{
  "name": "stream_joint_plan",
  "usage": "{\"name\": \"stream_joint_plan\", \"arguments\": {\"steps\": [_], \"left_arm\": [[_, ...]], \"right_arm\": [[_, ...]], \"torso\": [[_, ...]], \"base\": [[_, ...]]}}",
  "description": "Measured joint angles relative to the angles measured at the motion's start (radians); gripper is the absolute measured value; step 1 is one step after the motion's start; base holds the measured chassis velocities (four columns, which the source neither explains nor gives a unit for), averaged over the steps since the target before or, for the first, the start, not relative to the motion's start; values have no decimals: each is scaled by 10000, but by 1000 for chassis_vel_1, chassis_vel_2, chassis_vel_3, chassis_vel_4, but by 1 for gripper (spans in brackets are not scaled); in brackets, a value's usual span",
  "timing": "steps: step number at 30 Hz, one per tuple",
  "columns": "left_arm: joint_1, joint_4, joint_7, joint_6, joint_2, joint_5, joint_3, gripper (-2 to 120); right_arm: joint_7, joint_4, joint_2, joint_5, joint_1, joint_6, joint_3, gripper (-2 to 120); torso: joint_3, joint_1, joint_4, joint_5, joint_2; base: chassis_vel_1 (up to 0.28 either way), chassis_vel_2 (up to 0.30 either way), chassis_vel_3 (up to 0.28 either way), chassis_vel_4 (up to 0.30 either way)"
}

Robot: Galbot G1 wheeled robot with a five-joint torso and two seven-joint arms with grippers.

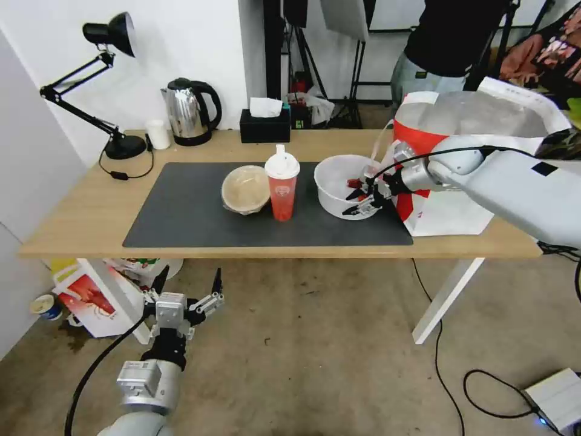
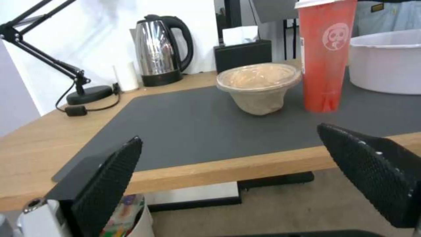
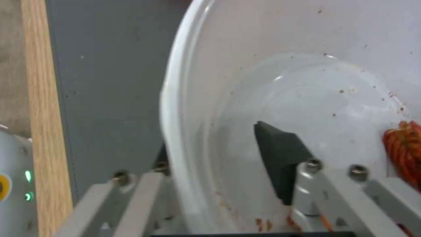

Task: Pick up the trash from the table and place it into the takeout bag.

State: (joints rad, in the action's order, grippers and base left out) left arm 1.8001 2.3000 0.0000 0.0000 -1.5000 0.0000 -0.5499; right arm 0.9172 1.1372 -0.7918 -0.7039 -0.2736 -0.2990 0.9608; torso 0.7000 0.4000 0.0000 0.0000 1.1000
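Note:
The white bowl point(image 1: 336, 181) stands on the dark mat point(image 1: 193, 212), right of centre on the table point(image 1: 78, 212), with red crayfish shells point(image 3: 401, 148) inside. My right gripper point(image 1: 348, 204) is closing and straddles the bowl's front rim point(image 3: 175, 98): one pad point(image 3: 278, 154) is inside and the other finger is outside the wall. The red drink cup point(image 1: 282, 192) and the beige lidded container point(image 1: 245, 189) stand left of the bowl. The takeout bag point(image 1: 448, 212) stands open at the table's right end, behind my right arm. My left gripper point(image 1: 184, 289) is held open in front of the front edge, above table height.
A desk lamp point(image 1: 109, 91), a small white cup point(image 1: 158, 133), a kettle point(image 1: 190, 112) and a black tissue box point(image 1: 264, 124) line the back edge. A smaller crayfish-printed bag point(image 1: 91, 300) sits on the floor under the table. Cables and a white box point(image 1: 557, 396) lie on the floor at right.

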Motion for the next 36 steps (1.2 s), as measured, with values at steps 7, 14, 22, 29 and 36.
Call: {"name": "stream_joint_plan", "arguments": {"steps": [7,14,22,29,36], "left_arm": [[0,0,0,0,0,0,0,100],[0,0,0,0,0,0,0,100],[0,0,0,0,0,0,0,100],[0,0,0,0,0,0,0,100],[0,0,0,0,0,0,0,100]], "right_arm": [[77,-43,16,44,-24,18,110,6],[97,-36,13,101,-29,33,164,0],[70,-13,16,85,-66,30,173,0],[63,204,111,-193,-232,14,135,0],[60,511,296,-794,-662,72,57,0]], "torso": [[-2,0,0,-1,0],[-2,0,-1,-2,3],[0,0,0,1,2],[1,0,0,1,2],[1,0,-1,-1,1]], "base": [[0,0,0,0],[0,0,0,0],[0,0,0,0],[0,0,0,0],[0,0,0,0]]}}
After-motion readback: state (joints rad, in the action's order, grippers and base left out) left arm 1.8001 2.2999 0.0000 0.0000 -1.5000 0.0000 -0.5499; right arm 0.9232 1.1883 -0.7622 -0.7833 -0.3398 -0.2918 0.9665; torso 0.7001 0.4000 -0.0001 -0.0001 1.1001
